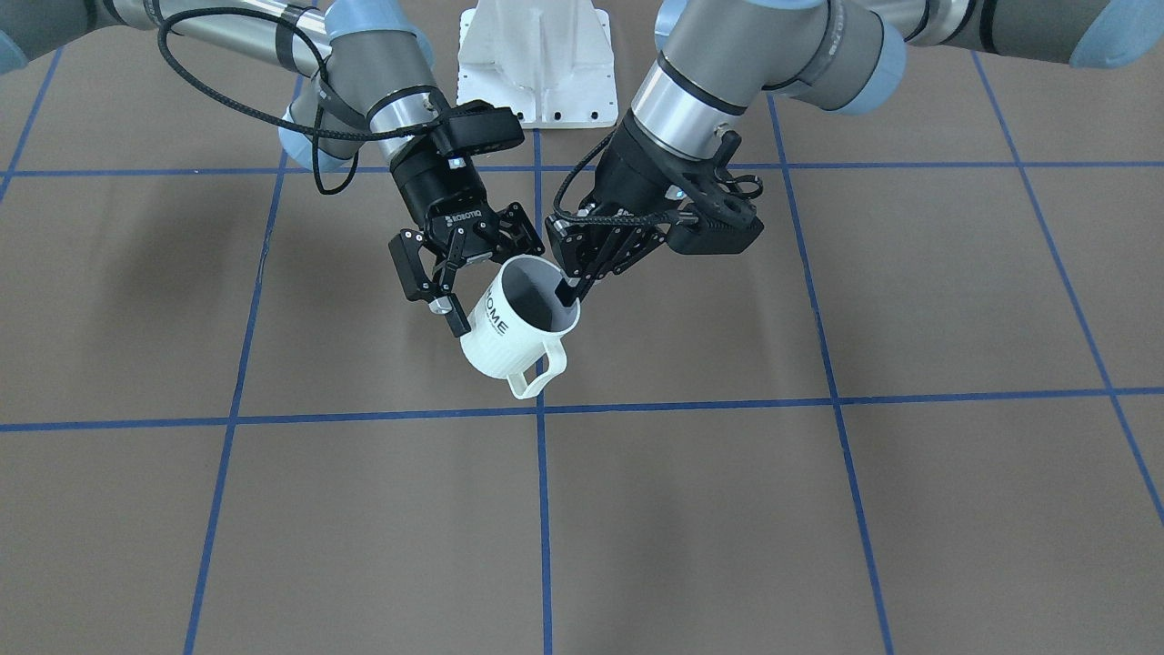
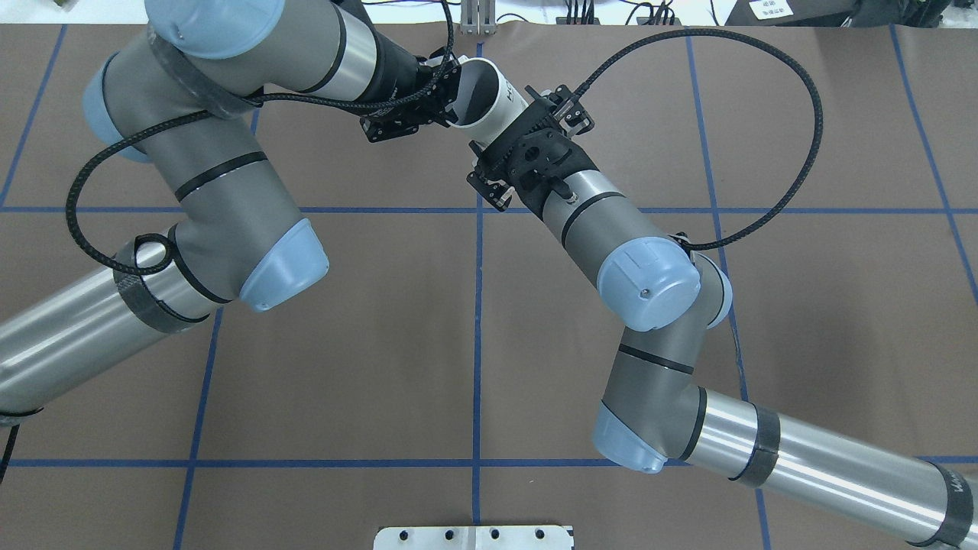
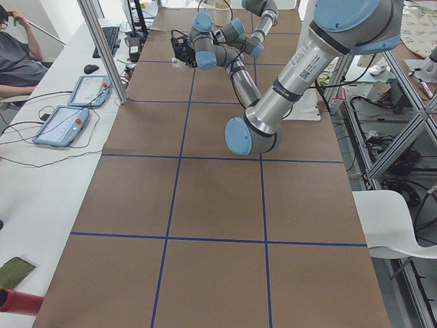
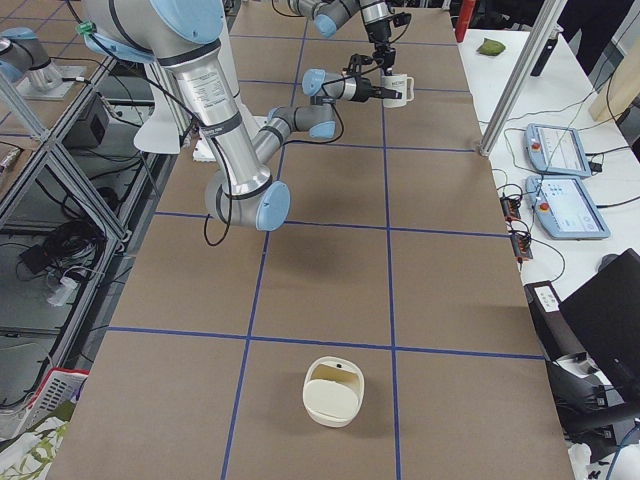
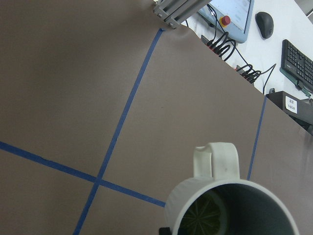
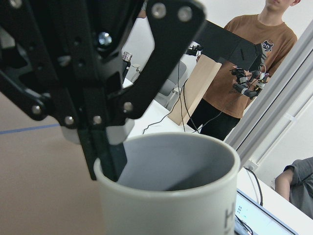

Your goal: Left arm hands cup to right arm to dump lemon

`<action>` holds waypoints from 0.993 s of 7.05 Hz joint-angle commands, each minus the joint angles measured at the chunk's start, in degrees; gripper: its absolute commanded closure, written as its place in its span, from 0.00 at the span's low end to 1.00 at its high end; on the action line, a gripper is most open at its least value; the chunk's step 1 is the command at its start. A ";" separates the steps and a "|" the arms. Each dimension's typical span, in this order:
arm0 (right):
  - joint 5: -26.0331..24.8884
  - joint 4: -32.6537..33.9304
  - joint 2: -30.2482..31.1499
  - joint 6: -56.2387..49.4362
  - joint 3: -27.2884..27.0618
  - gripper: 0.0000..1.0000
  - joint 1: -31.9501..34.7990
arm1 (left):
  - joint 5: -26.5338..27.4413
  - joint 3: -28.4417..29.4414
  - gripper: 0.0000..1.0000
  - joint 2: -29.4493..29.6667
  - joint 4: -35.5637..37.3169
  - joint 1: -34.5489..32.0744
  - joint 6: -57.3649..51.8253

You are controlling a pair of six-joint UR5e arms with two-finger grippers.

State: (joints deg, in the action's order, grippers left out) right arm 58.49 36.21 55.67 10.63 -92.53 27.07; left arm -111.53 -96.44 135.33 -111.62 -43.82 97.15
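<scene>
The white "HOME" cup (image 1: 514,332) hangs tilted above the table, handle toward the camera. My left gripper (image 1: 570,293) is shut on the cup's rim, one finger inside and one outside; the right wrist view shows its finger (image 6: 105,156) on the rim of the cup (image 6: 166,196). My right gripper (image 1: 486,282) is open, its fingers standing on either side of the cup's upper wall without closing on it. A lemon slice (image 5: 201,219) lies in the cup's grey bottom. From overhead the cup (image 2: 489,95) sits between the left gripper (image 2: 451,99) and the right gripper (image 2: 510,122).
A cream container (image 4: 333,392) stands on the brown table at its right end, far from the arms. The white robot base (image 1: 536,64) is behind the grippers. Operators, tablets and cables are along the far table edge (image 5: 230,19).
</scene>
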 commanded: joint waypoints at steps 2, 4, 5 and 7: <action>-0.13 0.00 -0.04 0.00 -0.02 0.02 -0.09 | -0.09 -0.15 1.00 0.29 0.00 0.23 0.06; -0.13 0.00 -0.04 0.00 0.07 0.02 -0.09 | -0.17 -0.50 1.00 0.29 0.00 0.67 0.06; -0.13 0.00 -0.04 0.00 0.07 0.02 -0.09 | -0.09 -0.50 1.00 0.29 0.00 1.02 0.06; -0.13 0.00 -0.03 0.00 0.07 0.02 -0.09 | -0.17 -0.68 1.00 0.38 -0.09 1.11 -0.03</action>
State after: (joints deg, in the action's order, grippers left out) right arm 58.36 36.21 55.66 10.64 -92.46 26.98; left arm -111.69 -97.05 135.65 -111.64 -42.80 97.19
